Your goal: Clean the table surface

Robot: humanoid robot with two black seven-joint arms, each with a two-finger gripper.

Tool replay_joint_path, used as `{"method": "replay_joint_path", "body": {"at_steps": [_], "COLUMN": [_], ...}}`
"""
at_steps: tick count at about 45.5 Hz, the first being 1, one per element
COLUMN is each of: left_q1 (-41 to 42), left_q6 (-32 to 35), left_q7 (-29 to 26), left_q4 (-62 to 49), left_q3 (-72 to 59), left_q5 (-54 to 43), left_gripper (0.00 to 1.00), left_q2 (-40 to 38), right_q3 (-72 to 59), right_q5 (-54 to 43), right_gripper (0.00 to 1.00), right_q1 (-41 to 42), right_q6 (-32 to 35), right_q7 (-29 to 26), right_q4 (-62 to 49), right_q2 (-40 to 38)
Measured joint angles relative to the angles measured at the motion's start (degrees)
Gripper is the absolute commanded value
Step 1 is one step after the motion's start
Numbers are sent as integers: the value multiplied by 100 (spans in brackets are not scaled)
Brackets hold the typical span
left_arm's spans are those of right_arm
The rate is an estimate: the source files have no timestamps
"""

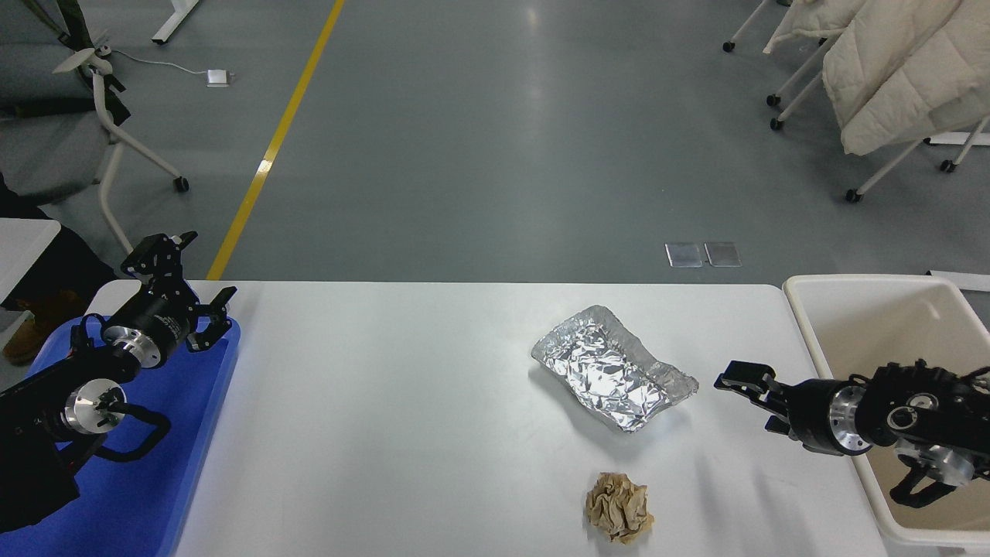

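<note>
The white table surface fills the lower part of the head view. A crumpled silver foil tray lies on it right of centre. A crumpled brown paper ball lies near the front edge. My right gripper is open and empty. It hovers just right of the foil tray, pointing left at it, with a small gap between them. My left gripper is parked over the blue tray at the left and looks open and empty.
A blue plastic tray lies at the table's left end under my left arm. A cream plastic bin stands at the right edge under my right arm. Chairs and a clothes rack stand on the floor beyond.
</note>
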Motion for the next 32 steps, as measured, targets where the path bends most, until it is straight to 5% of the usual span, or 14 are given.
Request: {"method": "replay_joint_path", "body": {"at_steps": [32], "left_q1": [-1], "left_q6": [0], "left_q7": [0], "left_q4": [1], "left_q3": [0], "left_q5": [0], "left_gripper": [100], "left_q2": [0], "right_q3": [51], "right_q5": [402], "right_gripper": [100], "right_q1": [-224], "right_q6": [-272], "right_q7": [-350], "right_q4": [-924], "right_q2": [1366]}}
